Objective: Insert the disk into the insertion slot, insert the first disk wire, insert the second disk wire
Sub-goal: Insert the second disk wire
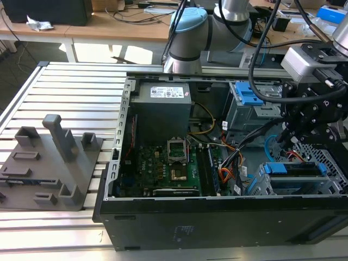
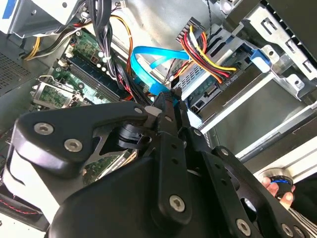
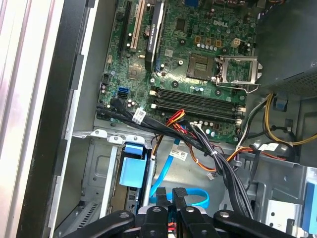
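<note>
The disk (image 1: 293, 182) lies with blue rails in the insertion slot (image 1: 328, 163), a perforated silver cage at the exterior view's right; its back edge (image 2: 210, 91) faces the gripper. The first disk wire (image 2: 203, 49), a red, yellow and black bundle, ends in a black plug (image 2: 233, 78) seated on the disk. My gripper (image 2: 169, 98) hangs just behind the disk (image 1: 291, 136), shut on the connector end of the second disk wire (image 2: 148, 57), a thin light-blue cable that loops away (image 3: 193, 196) behind the fingers (image 3: 179, 198). The connector is close to the disk's free port; contact cannot be made out.
The open case holds the green motherboard (image 1: 179, 163), the grey power supply (image 1: 160, 109) and a taller bay with blue latches (image 1: 250, 98). Black cable bundles (image 3: 198, 144) cross beside the cage. A grey fixture (image 1: 49, 163) sits on the slatted table. A person's fingers (image 2: 277, 188) show outside the case.
</note>
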Robot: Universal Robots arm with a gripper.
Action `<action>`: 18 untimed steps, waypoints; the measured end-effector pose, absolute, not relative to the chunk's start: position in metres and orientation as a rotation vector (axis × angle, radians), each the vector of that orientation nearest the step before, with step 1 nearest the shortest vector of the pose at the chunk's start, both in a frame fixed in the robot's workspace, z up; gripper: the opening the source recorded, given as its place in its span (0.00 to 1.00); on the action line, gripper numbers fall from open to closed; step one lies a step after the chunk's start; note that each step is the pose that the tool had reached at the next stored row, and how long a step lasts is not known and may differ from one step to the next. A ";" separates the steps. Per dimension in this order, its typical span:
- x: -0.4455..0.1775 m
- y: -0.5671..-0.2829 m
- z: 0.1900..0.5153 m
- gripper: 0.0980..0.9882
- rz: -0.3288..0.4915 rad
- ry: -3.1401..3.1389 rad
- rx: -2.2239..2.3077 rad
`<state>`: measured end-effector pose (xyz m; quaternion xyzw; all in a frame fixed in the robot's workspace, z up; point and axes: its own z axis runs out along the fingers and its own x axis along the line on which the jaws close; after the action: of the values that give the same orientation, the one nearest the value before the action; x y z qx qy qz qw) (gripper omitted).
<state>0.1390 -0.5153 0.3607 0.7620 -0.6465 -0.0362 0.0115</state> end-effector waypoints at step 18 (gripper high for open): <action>0.139 -0.565 0.360 0.07 -0.113 -2.016 2.376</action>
<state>0.1390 -0.5646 0.3602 0.7620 -0.6465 -0.0361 0.0117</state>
